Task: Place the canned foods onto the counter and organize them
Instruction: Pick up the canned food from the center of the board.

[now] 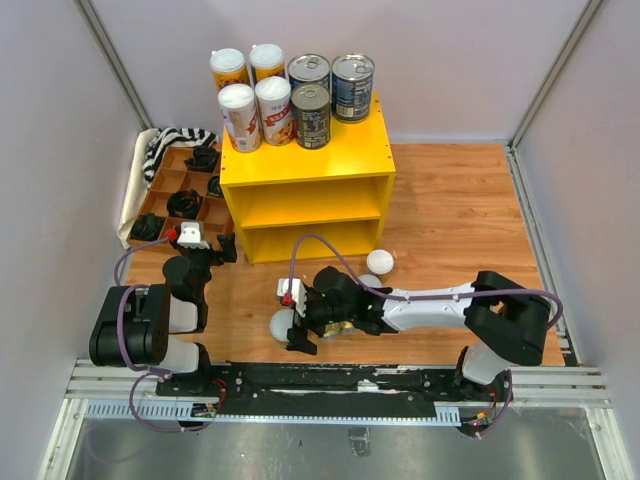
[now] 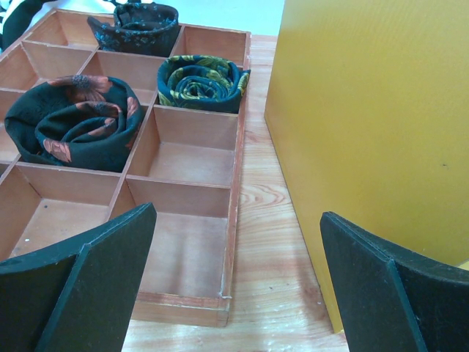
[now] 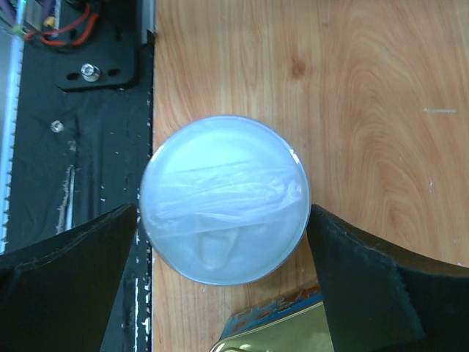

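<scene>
jaws of the right gripper [image 3: 222, 224] stand wide apart, one black finger to each side of a short round can with a frosted white plastic lid [image 3: 223, 198]. that can stands upright on the wooden table [image 3: 366, 88] at its near edge, just beside the black base rail [image 3: 73, 147]. the fingers flank the lid closely; whether they touch the can's wall cannot be told. a flat rectangular gold-topped tin [image 3: 275, 334] lies just beside the can, its corner showing under the wrist.

a second short white-lidded can [image 1: 378, 262] stands on the table near the front right corner of the bright yellow wooden shelf unit [image 1: 305, 205], apart from the right gripper. on the unit's flat top, four tall white-lidded cylinders [image 1: 240, 110] stand in a block at the left, and three silver-topped dark-labelled cans [image 1: 311, 110] stand just beside them at the right.

the left gripper [image 2: 238, 220] is spread wide too, with nothing between its fingers. it hangs low between the yellow unit's left wall and a brown divided wooden tray [image 2: 233, 169] near the table's left edge, well apart from every can. rolled dark patterned cloths [image 2: 73, 125] sit in some of the tray's compartments.
</scene>
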Available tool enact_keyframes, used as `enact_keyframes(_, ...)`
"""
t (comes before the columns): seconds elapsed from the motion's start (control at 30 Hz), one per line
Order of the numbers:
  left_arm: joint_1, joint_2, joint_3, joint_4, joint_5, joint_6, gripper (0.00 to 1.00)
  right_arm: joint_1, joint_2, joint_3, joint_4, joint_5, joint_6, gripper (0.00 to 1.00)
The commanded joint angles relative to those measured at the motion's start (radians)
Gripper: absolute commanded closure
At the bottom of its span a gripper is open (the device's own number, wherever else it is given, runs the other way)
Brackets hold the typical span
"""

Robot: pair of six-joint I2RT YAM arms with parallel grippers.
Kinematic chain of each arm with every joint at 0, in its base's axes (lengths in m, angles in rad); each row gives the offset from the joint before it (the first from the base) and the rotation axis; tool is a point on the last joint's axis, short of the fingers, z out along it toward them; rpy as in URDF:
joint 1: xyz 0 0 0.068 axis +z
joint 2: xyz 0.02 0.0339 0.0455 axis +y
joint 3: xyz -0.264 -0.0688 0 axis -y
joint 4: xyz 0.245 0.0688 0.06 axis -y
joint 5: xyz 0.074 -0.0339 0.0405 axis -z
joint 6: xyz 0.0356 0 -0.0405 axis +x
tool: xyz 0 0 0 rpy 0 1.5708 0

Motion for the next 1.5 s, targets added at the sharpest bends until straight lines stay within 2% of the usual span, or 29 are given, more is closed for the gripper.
enact_keyframes(0.0,-0.005,0.006,0.011,0.018,0.005,0.012,0.00,0.024,0.021,0.009,0.004,0.102,-0.001,0.01)
enact_keyframes(0.3,-0.005,0.006,0.011,0.017,0.006,0.012,0.00,0.027,0.067,-0.006,0.078,0.140,0.032,0.02)
enact_keyframes(0.53,-0.004,0.006,0.012,0.017,0.006,0.012,0.00,0.027,0.083,-0.013,0.116,0.149,0.057,0.20)
enact_keyframes(0.6,-0.004,0.006,0.011,0.018,0.005,0.013,0.00,0.027,0.080,-0.015,0.128,0.151,0.057,0.27)
enact_keyframes(0.7,-0.004,0.006,0.011,0.017,0.006,0.012,0.00,0.027,0.047,-0.013,0.133,0.166,0.060,0.43)
enact_keyframes(0.77,-0.004,0.006,0.011,0.018,0.006,0.013,0.00,0.027,0.007,-0.006,0.122,0.178,0.059,0.48)
enact_keyframes(0.87,-0.004,0.006,0.011,0.018,0.005,0.012,0.00,0.027,-0.060,0.042,0.040,0.187,0.039,0.56)
enact_keyframes(0.93,-0.005,0.006,0.012,0.017,0.005,0.013,0.00,0.026,-0.100,0.111,-0.072,0.189,0.027,0.72)
enact_keyframes(1.0,-0.004,0.006,0.012,0.016,0.005,0.013,0.01,0.024,-0.131,0.193,-0.215,0.184,0.025,0.81)
enact_keyframes(1.13,-0.005,0.006,0.011,0.018,0.006,0.012,0.00,0.022,-0.190,0.315,-0.352,0.189,0.029,0.97)
enact_keyframes(1.33,-0.005,0.006,0.010,0.017,0.006,0.013,0.00,-0.032,-0.308,0.437,-0.497,0.268,0.035,0.99)
enact_keyframes(1.47,-0.005,0.006,0.012,0.016,0.006,0.012,0.00,-0.134,-0.361,0.538,-0.559,0.268,0.089,0.99)
